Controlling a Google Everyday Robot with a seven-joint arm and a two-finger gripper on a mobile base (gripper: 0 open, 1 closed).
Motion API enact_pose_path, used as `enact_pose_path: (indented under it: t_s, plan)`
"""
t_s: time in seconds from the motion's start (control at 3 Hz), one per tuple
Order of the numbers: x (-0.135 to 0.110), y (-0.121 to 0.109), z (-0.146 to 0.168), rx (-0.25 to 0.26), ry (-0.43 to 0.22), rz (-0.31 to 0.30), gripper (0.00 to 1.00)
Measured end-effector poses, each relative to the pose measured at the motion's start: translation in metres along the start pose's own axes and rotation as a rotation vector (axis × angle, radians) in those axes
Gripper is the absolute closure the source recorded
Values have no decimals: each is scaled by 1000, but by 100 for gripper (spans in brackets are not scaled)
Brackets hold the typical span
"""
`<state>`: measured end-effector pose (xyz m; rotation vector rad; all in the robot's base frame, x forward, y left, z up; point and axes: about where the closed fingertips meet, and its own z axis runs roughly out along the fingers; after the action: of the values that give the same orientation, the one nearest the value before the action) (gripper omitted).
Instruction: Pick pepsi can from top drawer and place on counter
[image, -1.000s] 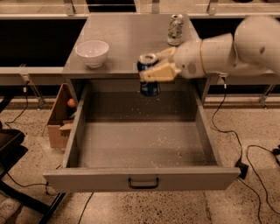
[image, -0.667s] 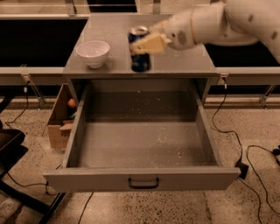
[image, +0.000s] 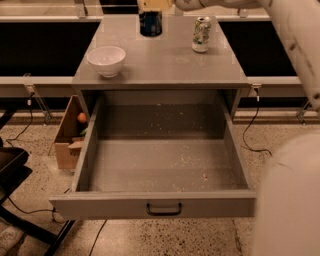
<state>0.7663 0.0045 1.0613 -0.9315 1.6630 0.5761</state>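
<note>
The can (image: 150, 24) is held upright from the side in the jaws of the gripper (image: 150, 6), at the far edge of the counter (image: 165, 65).

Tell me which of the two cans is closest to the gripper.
The dark blue pepsi can, held in the gripper at the counter's far edge; the white-and-green can stands apart to the right.

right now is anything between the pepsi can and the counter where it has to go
Nothing visible. The claw holds the pepsi can over the counter, at its bare back part; the white bowl and the white-and-green can stand off to either side.
</note>
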Motion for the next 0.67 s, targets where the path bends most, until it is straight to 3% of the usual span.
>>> enact_pose_path:
  t_s: [0.33, 0.67]
  plan:
    - [-6, -43, 43, 115, 25, 4, 100]
    - [-6, -43, 43, 115, 25, 5, 100]
